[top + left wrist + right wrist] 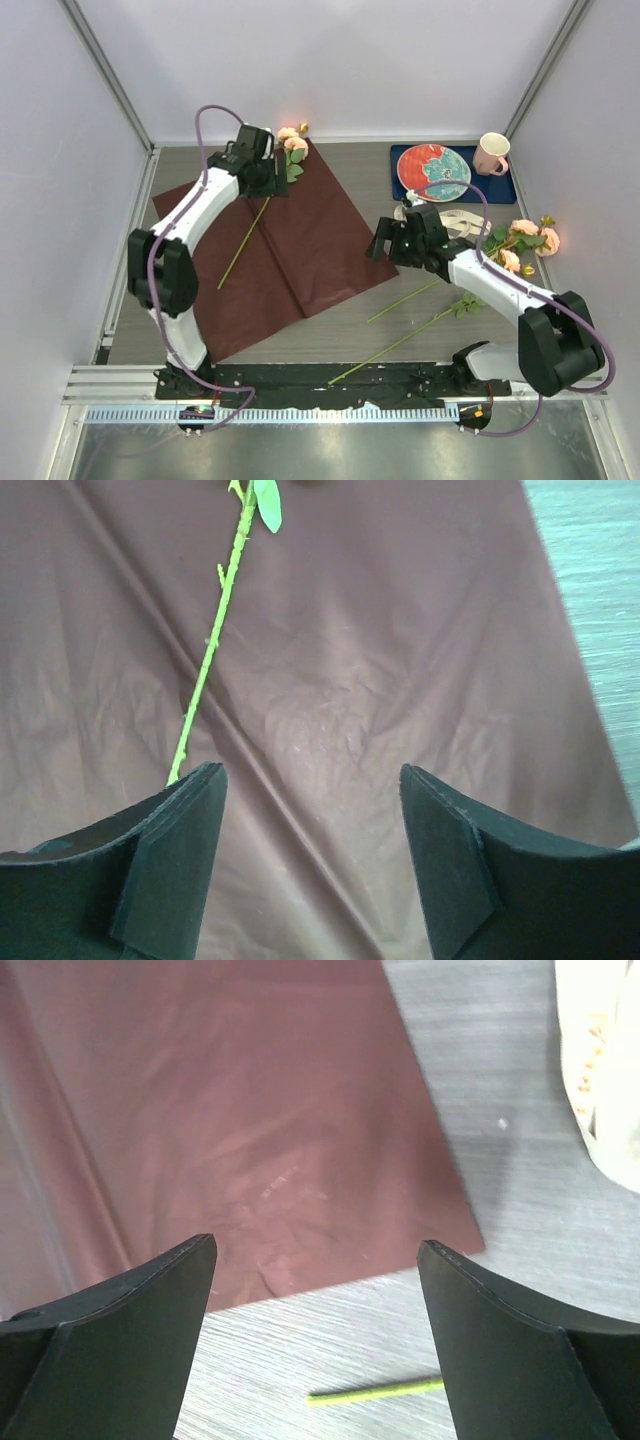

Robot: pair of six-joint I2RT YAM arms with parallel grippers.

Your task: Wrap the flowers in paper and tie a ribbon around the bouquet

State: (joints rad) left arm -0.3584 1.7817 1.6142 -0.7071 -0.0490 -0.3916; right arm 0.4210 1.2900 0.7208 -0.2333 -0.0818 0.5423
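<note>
The left hand (312,780) is seen spread wide, with nothing between its fingers, and is held over the far part of the dark red paper (400,660). Just beside its left finger the thin green stem (210,650) of a single rose (292,142) is laid on the sheet, with the bloom at the paper's far corner. The paper is spread flat and unwrapped.

The right hand (315,1255) is likewise spread wide and empty. It is held above the paper's right edge, where the sheet meets the bare worktop (500,1160). A loose stem end (375,1391) is seen on the worktop near it.

The cream ribbon (462,220) is heaped just beside the right arm. The other flowers (522,240) are laid to the right of the ribbon, with their long stems pointed toward the near edge. Beyond the ribbon a patterned plate (434,172) is set on a dark blue mat (505,190), and a pink mug (492,153) is stood at the mat's far right corner.
</note>
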